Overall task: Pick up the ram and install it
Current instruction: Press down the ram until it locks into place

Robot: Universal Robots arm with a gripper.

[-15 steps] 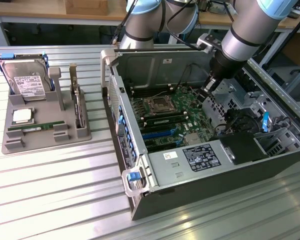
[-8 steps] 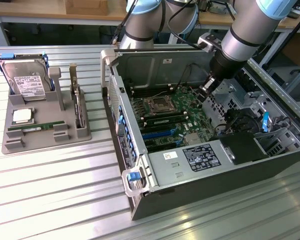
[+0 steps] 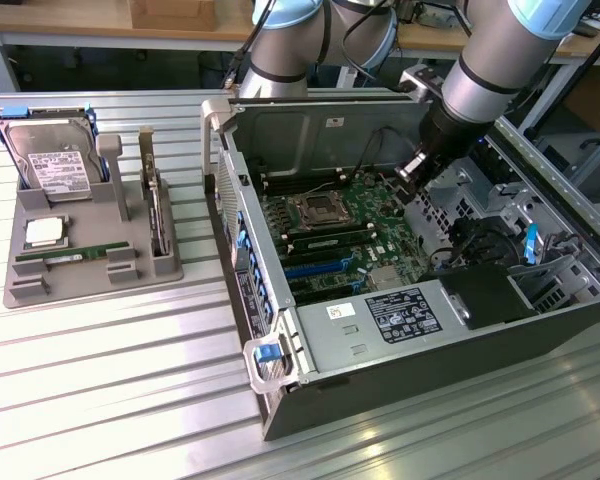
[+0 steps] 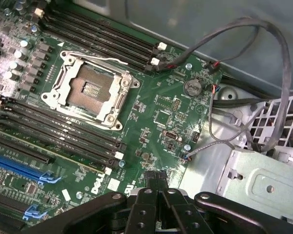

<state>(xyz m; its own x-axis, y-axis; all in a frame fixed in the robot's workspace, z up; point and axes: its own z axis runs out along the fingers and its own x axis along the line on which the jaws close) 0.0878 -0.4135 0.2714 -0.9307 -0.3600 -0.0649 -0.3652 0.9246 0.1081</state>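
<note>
Gripper (image 4: 158,187) closed and empty above the motherboard (image 4: 156,117), ram (image 3: 68,256) well off to its side in the gray tray (image 3: 90,275), pickup not yet done.

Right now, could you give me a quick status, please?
Gripper shut, empty, over the motherboard. Ram in the tray. Nothing in the way.

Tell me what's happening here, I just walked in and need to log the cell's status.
A single robot arm has its tool, shut and empty, hanging over the motherboard inside the open computer case. The ram lies in the grey holder tray at the exterior view's left, near the hard drive, so it has not been picked up. The CPU socket stands empty.
</note>
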